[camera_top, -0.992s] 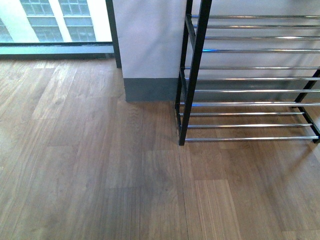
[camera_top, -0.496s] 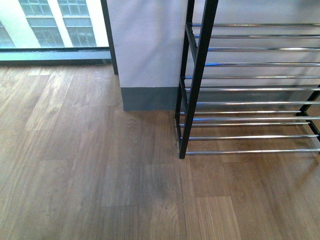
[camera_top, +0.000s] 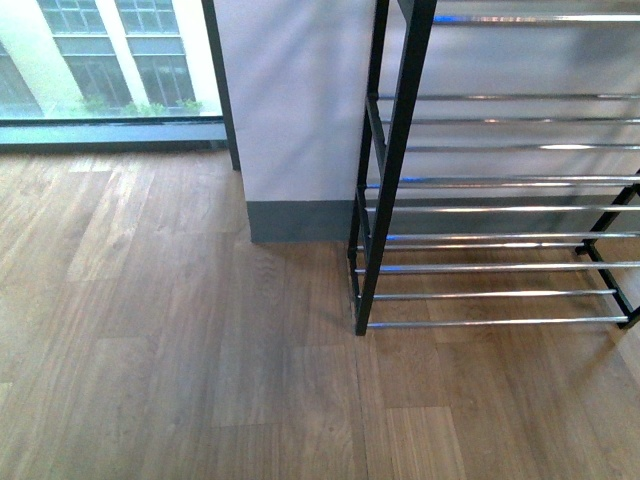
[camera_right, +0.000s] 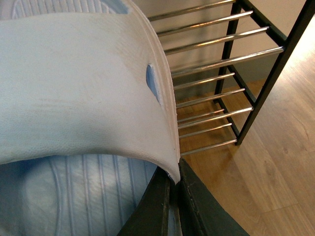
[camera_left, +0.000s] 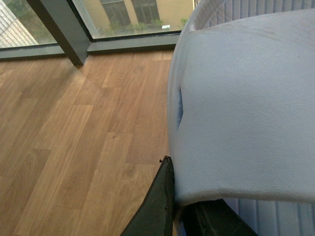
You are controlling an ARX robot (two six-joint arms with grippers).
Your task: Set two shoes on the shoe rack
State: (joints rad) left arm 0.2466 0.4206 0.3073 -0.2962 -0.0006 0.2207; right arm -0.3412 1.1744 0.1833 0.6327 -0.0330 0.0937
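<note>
Two white shoes are filling the wrist views, one in each claw. The smooth white left shoe (camera_left: pixel 246 98) is sitting in the left gripper (camera_left: pixel 176 196), whose dark fingers (camera_left: pixel 158 206) are closing narrowly on the edge of its strap. The right shoe (camera_right: pixel 74 88), white with a ribbed pale footbed, is sitting the same way in the right gripper (camera_right: pixel 173 189), its two dark fingers (camera_right: pixel 152 206) pinching the strap's edge between them. Both shoes are turning their straps and footbeds to the cameras, so which way toe and heel are pointing, and how each long axis is lying, cannot be told.

Neither arm is showing in the front view. The left wrist is hanging above the floor and facing a dark window frame. The right wrist is hanging above the floor and looking down at the rack's lower tiers, with its shoe apart from the bars.

The tall shoe rack (camera_top: pixel 395 200), a thin black metal frame with shelves of shiny chrome bars, is standing at the right of the scene. Its bars are running left to right along the far wall, and its near left post is marking the corner edge. A white wall pillar (camera_top: pixel 295 110) with a dark grey skirting band (camera_top: pixel 300 220) is standing just left of and behind that post. The brown wood-plank floor (camera_top: pixel 180 350) is spreading wide to the left and near side of the rack. A large glass window (camera_top: pixel 100 60) is closing the far left.
</note>
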